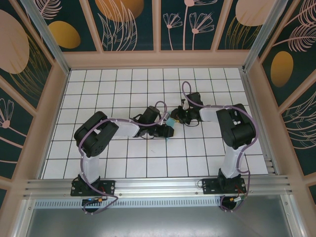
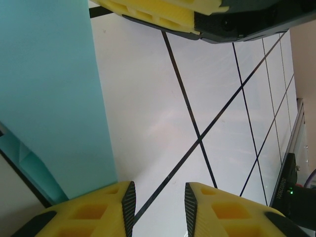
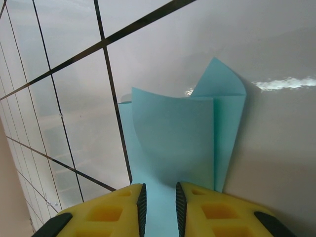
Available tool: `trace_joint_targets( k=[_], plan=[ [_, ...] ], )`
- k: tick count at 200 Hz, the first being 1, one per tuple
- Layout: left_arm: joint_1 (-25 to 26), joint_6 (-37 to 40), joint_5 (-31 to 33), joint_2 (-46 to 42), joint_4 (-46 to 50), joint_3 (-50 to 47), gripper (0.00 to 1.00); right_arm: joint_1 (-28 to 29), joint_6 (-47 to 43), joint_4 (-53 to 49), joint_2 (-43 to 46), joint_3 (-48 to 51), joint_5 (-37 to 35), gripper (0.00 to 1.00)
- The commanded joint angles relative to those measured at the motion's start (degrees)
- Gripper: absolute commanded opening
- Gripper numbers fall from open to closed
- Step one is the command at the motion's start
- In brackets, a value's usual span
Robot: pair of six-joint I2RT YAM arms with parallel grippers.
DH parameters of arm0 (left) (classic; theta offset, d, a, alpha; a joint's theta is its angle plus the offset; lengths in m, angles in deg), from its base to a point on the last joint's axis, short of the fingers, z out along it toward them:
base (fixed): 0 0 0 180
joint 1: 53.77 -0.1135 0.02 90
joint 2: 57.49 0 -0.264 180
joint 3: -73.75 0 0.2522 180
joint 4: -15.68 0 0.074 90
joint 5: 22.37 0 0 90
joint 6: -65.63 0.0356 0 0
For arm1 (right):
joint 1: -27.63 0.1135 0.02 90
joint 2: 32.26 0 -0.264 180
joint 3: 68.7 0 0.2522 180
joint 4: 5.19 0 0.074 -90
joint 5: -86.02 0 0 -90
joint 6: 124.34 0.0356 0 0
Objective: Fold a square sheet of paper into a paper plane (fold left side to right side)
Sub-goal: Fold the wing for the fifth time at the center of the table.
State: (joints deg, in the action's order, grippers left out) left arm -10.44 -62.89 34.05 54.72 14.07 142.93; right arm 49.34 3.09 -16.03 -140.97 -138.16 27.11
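Turquoise, limp square sheet of paper (image 3: pixel 173 143) likely slides and creases, so pinch a free edge; left end effector (image 2: pixel 159 197) and right end effector (image 3: pixel 161 197) stand slightly parted, gripping nothing.

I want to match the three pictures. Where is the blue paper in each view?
Top external: paper, a small patch near the centre.
Left wrist: paper along the left side.
Right wrist: paper at centre, folded, above the fingers.
Shared landmark: the black grid lines.

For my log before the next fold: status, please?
Left gripper open, beside the paper. Right gripper narrowly open over the partly folded paper. No obstruction seen.
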Motion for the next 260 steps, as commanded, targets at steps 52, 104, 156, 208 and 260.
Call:
trace_joint_targets(
  k=[52,104,156,208,260],
  plan=[
    [0.97,0.87,4.4,2.63,9.88,-0.04,0.22,-0.61,-3.6,-1.85,4.46,-0.26,0.18,0.27],
    [0.97,0.31,4.9,2.97,9.89,-0.05,0.07,-0.25,-4.35,-3.04,11.47,5.43,1.49,0.12],
    [0.92,0.03,5.02,3.46,9.64,-0.05,0.03,2.61,-2.39,1.06,10.82,8.94,2.63,0.1],
    [0.96,0.18,5.41,3.44,9.93,-0.03,0.01,4.12,-2.36,2.26,5.91,5.81,2.41,0.1],
    [0.89,0.55,5.71,3.55,10.71,-0.04,0.0,4.55,-5.44,-0.89,2.89,2.82,-2.27,0.1]
  ],
)
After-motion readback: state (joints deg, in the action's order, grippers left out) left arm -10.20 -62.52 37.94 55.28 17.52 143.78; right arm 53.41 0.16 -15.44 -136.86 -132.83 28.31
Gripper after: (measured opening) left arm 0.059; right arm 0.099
